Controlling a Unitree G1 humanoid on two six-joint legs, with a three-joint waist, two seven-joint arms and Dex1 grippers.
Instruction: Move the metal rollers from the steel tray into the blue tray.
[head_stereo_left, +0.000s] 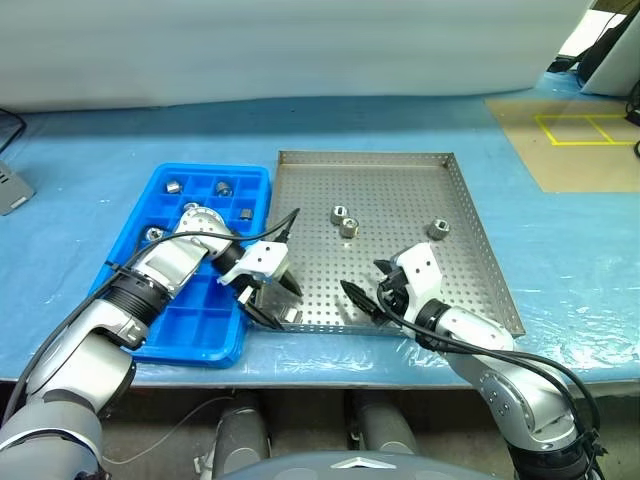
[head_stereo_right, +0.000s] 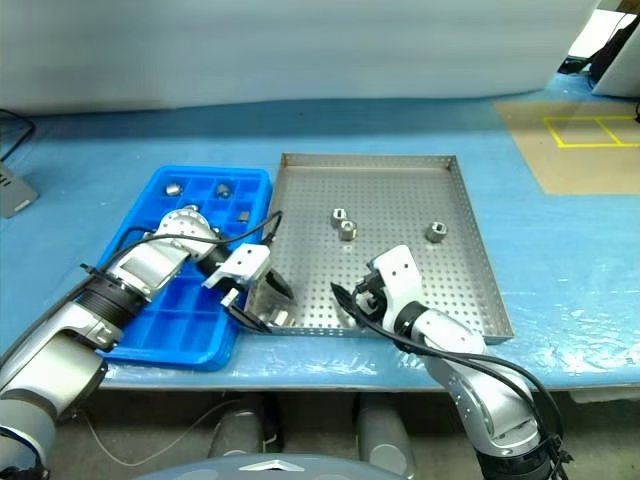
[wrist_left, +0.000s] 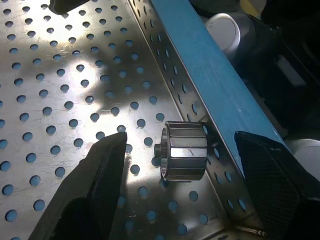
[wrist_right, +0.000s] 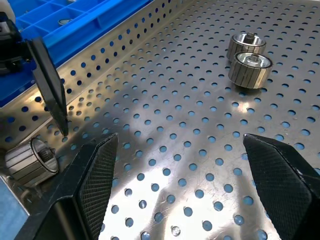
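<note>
- I see the steel tray (head_stereo_left: 470, 240): shiny grey metal full of tiny round holes.
- The metal rollers (wrist_right: 248, 69) look ribbed, bright and glossy.
- The blue tray (head_stereo_left: 190, 335) is smooth plastic.
- The finger pads (wrist_right: 280, 180) are black and bumpy.

Industrial workshop or test cell: bench (head_stereo_left: 560, 250) under blue protective film, perforated steel tray (head_stereo_left: 470, 215), blue tray (head_stereo_left: 160, 190) for parts, yellow tape bench markings (head_stereo_left: 585, 128).
</note>
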